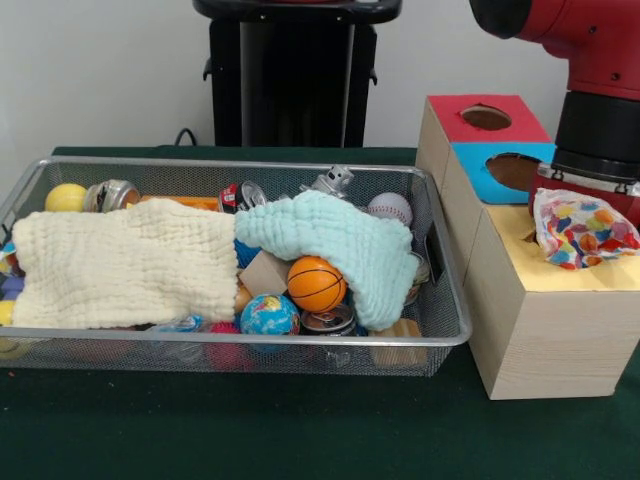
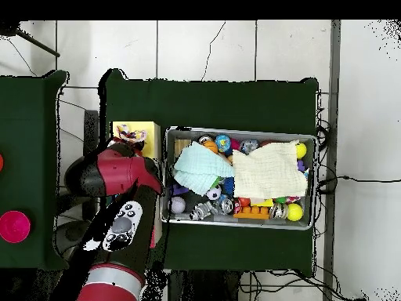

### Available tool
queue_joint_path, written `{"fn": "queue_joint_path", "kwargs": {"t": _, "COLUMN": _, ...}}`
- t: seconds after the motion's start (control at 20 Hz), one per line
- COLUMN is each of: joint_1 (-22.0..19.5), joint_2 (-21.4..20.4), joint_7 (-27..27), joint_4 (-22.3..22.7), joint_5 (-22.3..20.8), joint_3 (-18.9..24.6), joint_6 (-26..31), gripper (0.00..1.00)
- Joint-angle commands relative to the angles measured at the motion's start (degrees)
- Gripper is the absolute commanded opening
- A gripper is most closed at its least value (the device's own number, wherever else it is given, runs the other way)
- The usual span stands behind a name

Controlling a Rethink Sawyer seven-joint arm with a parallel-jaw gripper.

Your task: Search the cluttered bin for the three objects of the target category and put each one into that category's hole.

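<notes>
1. Hanging over the yellow section [image 1: 520, 262] of the wooden box [image 1: 545, 340], the arm [image 1: 600, 90] has under it a white bag with coloured spots [image 1: 580, 230]; the gripper itself is hidden behind the bag and the arm, so I cannot tell if its fingers are apart or together.
2. The box stands just beside the wire bin [image 1: 440, 335]; its red section [image 1: 485, 118] and blue section [image 1: 490, 172] each have a round hole, and both are free of objects.
3. In the bin, a cream cloth [image 1: 120, 265] covers one half up to the long front rim, and a light blue cloth [image 1: 330, 240] lies across the middle, touching the cream one.
4. Between the cloths and the front rim lie a small basketball [image 1: 316, 283], a globe ball [image 1: 268, 314] and a can [image 1: 330, 321], close together.
5. Along the back rim are a yellow ball [image 1: 65, 197], a baseball [image 1: 390, 208] and a metal toy [image 1: 333, 181].
6. In the overhead view, the green tabletop [image 2: 227, 98] is bare along both long rims of the bin.
</notes>
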Motion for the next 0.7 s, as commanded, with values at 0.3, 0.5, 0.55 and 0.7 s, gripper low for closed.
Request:
{"fn": "queue_joint_path", "kwargs": {"t": 0.3, "joint_1": 1.4, "joint_2": 10.6, "joint_7": 7.2, "joint_4": 5.2, "joint_5": 2.8, "joint_3": 8.7, "joint_6": 3.4, "gripper": 0.00}}
{"fn": "queue_joint_path", "kwargs": {"t": 0.5, "joint_1": 0.4, "joint_2": 10.9, "joint_7": 7.7, "joint_4": 6.3, "joint_5": 2.9, "joint_3": 10.1, "joint_6": 0.3, "gripper": 0.00}}
{"fn": "queue_joint_path", "kwargs": {"t": 0.55, "joint_1": 0.6, "joint_2": 10.9, "joint_7": 7.9, "joint_4": 6.4, "joint_5": 2.9, "joint_3": 9.9, "joint_6": 0.1, "gripper": 0.00}}
{"fn": "queue_joint_path", "kwargs": {"t": 0.7, "joint_1": 4.0, "joint_2": 11.2, "joint_7": 10.2, "joint_4": 5.2, "joint_5": 3.5, "joint_3": 5.2, "joint_6": 1.4, "gripper": 0.00}}
